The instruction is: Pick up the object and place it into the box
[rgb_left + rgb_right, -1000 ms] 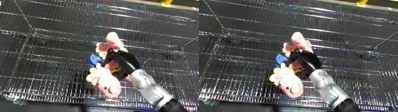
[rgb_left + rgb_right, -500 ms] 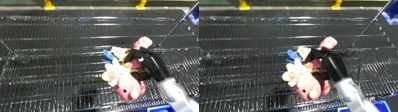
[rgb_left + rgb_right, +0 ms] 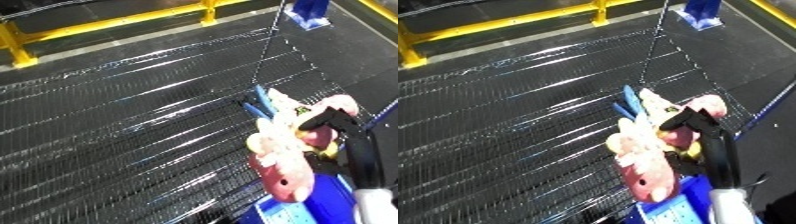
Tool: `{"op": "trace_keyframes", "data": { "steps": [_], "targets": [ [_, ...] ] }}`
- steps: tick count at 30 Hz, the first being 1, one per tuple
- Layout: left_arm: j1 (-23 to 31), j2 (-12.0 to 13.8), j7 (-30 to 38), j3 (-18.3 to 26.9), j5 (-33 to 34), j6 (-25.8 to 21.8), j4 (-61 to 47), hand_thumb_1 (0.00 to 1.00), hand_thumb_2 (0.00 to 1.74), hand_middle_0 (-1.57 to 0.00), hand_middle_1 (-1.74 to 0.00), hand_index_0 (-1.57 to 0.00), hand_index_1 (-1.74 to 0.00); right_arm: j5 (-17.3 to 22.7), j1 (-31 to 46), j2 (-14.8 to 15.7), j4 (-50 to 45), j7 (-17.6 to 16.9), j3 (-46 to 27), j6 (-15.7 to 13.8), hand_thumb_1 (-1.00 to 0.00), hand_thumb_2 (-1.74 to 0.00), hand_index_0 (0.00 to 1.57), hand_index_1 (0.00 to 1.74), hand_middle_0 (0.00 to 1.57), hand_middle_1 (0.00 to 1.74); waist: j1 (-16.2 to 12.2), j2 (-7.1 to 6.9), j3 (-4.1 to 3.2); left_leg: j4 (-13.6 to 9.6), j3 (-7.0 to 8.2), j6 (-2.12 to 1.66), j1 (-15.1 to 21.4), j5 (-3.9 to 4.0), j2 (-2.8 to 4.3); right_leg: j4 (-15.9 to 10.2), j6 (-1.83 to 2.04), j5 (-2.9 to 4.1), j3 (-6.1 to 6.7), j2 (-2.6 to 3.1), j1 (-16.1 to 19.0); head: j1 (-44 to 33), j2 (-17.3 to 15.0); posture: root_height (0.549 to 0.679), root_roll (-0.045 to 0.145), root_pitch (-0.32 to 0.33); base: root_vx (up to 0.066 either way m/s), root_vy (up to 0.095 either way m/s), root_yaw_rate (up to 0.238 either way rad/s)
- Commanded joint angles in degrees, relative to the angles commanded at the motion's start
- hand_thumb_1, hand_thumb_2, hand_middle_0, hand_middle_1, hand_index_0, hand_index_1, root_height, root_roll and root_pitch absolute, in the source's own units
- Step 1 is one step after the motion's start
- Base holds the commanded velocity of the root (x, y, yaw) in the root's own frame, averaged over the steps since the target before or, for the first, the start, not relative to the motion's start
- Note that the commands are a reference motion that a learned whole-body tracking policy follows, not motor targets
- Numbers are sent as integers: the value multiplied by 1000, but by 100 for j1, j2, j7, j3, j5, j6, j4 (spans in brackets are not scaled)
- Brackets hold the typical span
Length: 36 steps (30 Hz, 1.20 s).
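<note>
A pink and cream plush toy (image 3: 277, 150) with a blue part (image 3: 258, 96) hangs in my right hand (image 3: 330, 121), whose black fingers are curled round its upper end. The toy is held off the black wire mesh surface (image 3: 133, 125), near the mesh's right edge. Just below the toy's lower end, at the bottom right, shows part of a blue bin (image 3: 313, 202). My white forearm (image 3: 728, 205) comes in from the bottom right corner. The left hand shows in neither view.
A yellow railing (image 3: 124, 22) runs along the far side of the mesh. A blue object (image 3: 306, 12) stands on the floor at the top right. A thin wire upright (image 3: 269, 42) rises at the mesh's far right corner.
The whole picture has swung and tilted, so the camera has turned. The toy, which was already held over the mesh in my right hand, now hangs by the blue bin at the right.
</note>
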Motion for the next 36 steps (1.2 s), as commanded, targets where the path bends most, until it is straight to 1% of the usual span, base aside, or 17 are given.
{"op": "trace_keyframes", "data": {
  "steps": [2, 4, 7, 11, 13, 16, 18, 23, 25, 27, 32, 36],
  "targets": [
    [-10, -5, 0, -11, 0, -15, -6, 1000, 1740, -1570, -1740, -1570, -1740, 31, 186, 42, 46, -125, -253, -25, -1000, -1740, 1570, 1740, 1570, 1740, -100, 27, -28, -17, 43, -1, 34, -15, 3, -23, 0, 2, 29, 1, 5, 124, -34, 641, 73, -144, 7, 28, -131],
    [-28, -31, 16, -21, -12, -35, -2, 1000, 1740, -1570, -1740, -1570, -1740, 159, 356, 163, 133, -274, -500, -95, -1000, -1740, 1570, 1740, 1570, 1740, -234, 59, -55, -41, 99, -5, 77, -32, 14, -63, -1, 12, 60, 7, 19, 463, -81, 642, 75, -140, 10, 31, -168],
    [-48, -82, 48, -31, -45, -51, 50, 1000, 1740, -1570, -1740, -1570, -1740, 444, 620, 471, 231, -415, -794, -247, -1000, -1740, 1570, 1740, 1570, 1740, -418, 96, -87, -77, 178, -10, 132, -52, 39, -133, -7, 31, 95, 21, 45, 701, -102, 644, 79, -136, 8, 29, -163],
    [-34, -113, 48, -41, -53, -51, 118, 1000, 1740, -1570, -1740, -1570, -1740, 720, 905, 819, 372, -515, -1054, -364, -1000, -1740, 1570, 1740, 1570, 1740, -618, 120, -121, -123, 258, -22, 188, -63, 75, -200, -16, 55, 135, 48, 50, 834, -112, 646, 81, -130, 3, 16, -142],
    [-13, -106, 35, -44, -65, -66, 127, 1000, 1740, -1570, -1740, -1570, -1740, 906, 1000, 947, 525, -588, -1191, -428, -1000, -1740, 1570, 1740, 1570, 1740, -719, 140, -128, -143, 297, -32, 215, -65, 91, -233, -21, 71, 163, 64, 44, 957, -137, 647, 83, -128, 4, 14, -157],
    [9, -88, 16, -56, -95, -103, 146, 1000, 1740, -1570, -1740, -1570, -1740, 1154, 1052, 1020, 805, -674, -1329, -514, -1000, -1740, 1570, 1740, 1570, 1740, -826, 177, -128, -172, 352, -47, 244, -63, 105, -275, -29, 98, 202, 81, 31, 1028, -146, 648, 87, -124, 2, 17, -137],
    [14, -76, 3, -66, -122, -131, 162, 1000, 1740, -1570, -1740, -1570, -1740, 1410, 1031, 1053, 1038, -674, -1366, -611, -1000, -1740, 1570, 1740, 1570, 1740, -874, 208, -122, -189, 389, -58, 256, -56, 113, -305, -34, 117, 227, 89, 24, 1130, -148, 649, 89, -121, -7, 11, -123],
    [23, -60, 10, -90, -215, -202, 248, 1000, 1740, -1570, -1740, -1570, -1740, 2396, 820, 1141, 1816, -725, -1500, -974, -750, -1305, 1178, 1305, 1178, 1305, -926, 275, -127, -232, 450, -89, 273, -33, 131, -366, -43, 154, 244, 96, 14, 1327, -123, 651, 93, -114, -15, 1, -73],
    [25, -34, 0, -112, -233, -234, 280, 1000, 1740, -1570, -1740, -1570, -1740, 2768, 706, 1110, 2176, -754, -1587, -1083, -650, -1131, 1020, 1131, 1020, 1131, -918, 299, -143, -254, 456, -102, 277, -22, 132, -385, -42, 163, 233, 95, 22, 1389, -100, 652, 95, -112, -10, -10, 6],
    [27, 2, -15, -131, -232, -256, 303, 1000, 1740, -1570, -1740, -1570, -1740, 3010, 623, 1028, 2491, -761, -1650, -1135, -550, -957, 864, 957, 864, 957, -903, 318, -156, -272, 457, -113, 275, -9, 133, -401, -41, 168, 221, 93, 28, 1439, -87, 653, 95, -110, -6, -17, 21],
    [50, 76, -48, -166, -206, -274, 320, 1000, 1740, -1570, -1740, -1570, -1740, 3155, 513, 744, 3025, -754, -1710, -1118, -300, -522, 471, 522, 471, 522, -853, 351, -169, -324, 445, -137, 260, 31, 135, -448, -37, 176, 191, 99, 37, 1477, -137, 654, 97, -104, -6, -21, 17],
    [40, 103, -50, -170, -203, -277, 309, 1000, 1740, -1570, -1740, -1570, -1740, 3164, 509, 633, 3220, -729, -1728, -1098, -100, -174, 157, 174, 157, 174, -805, 345, -169, -357, 431, -149, 246, 68, 145, -469, -34, 167, 165, 108, 42, 1423, -150, 655, 97, -101, -6, -20, 20]
  ]
}}
